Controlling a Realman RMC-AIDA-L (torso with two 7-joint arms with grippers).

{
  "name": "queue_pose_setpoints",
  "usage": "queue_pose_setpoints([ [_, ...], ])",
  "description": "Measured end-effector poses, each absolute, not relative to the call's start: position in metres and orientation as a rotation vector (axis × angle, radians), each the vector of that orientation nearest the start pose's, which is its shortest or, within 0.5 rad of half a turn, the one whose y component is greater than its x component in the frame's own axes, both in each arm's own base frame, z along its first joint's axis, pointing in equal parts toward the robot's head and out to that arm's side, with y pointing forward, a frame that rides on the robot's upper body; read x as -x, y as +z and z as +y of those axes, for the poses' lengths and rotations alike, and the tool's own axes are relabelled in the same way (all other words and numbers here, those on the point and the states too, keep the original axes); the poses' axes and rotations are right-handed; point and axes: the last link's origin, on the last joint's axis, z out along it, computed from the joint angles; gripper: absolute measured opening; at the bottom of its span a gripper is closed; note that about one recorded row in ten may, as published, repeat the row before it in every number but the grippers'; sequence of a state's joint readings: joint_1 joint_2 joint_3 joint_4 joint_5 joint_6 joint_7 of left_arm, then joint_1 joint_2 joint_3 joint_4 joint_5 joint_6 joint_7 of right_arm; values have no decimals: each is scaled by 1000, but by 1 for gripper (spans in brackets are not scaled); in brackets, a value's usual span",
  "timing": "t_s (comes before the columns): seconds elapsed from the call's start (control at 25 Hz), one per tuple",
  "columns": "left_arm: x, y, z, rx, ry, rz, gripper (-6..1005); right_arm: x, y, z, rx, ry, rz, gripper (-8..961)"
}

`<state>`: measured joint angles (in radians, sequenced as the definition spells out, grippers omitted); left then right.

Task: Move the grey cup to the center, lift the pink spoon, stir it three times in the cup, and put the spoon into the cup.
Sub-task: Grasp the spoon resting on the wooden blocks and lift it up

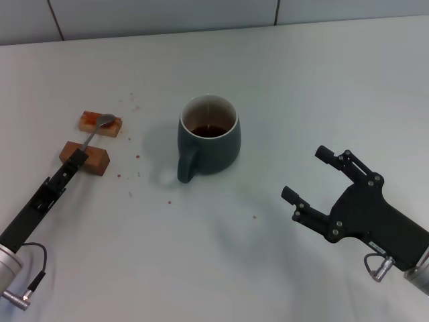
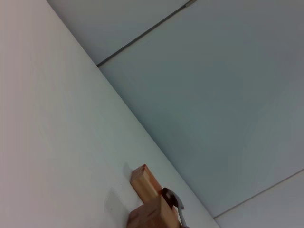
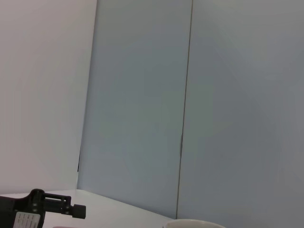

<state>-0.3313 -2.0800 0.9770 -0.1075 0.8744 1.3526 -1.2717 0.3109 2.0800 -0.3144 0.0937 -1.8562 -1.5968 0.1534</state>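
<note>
The grey cup [image 1: 209,137] stands upright near the table's middle, handle toward me, with dark liquid inside; its rim shows in the right wrist view [image 3: 194,223]. The pink spoon [image 1: 96,129] lies across two brown blocks at the left, its silver bowl on the far block [image 1: 100,124]. It also shows in the left wrist view [image 2: 176,209]. My left gripper [image 1: 78,157] is at the spoon's handle end over the near block [image 1: 94,159], hiding the pink handle. My right gripper [image 1: 306,174] is open and empty, to the right of the cup and nearer me.
Small reddish crumbs [image 1: 131,176] are scattered on the white table between the blocks and the cup. A tiled wall runs along the table's far edge [image 1: 214,30]. The left arm's gripper shows far off in the right wrist view [image 3: 42,209].
</note>
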Motion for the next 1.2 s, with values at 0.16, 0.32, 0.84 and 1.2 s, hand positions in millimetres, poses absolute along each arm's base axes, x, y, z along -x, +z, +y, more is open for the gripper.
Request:
queue_pose_setpoints([
  [0.16, 356, -53, 243, 1550, -1244, -1582, 680, -300, -69, 215, 2185, 924, 198, 835],
  [0.32, 356, -53, 245, 1543, -1240, -1594, 663, -299, -69, 215, 2185, 925, 197, 835],
  [0.84, 359, -54, 246, 1522, -1225, -1616, 501, -298, -70, 217, 2187, 928, 193, 834],
  [1.2, 361, -55, 246, 1506, -1216, -1634, 360, -298, -70, 218, 2189, 928, 194, 833],
])
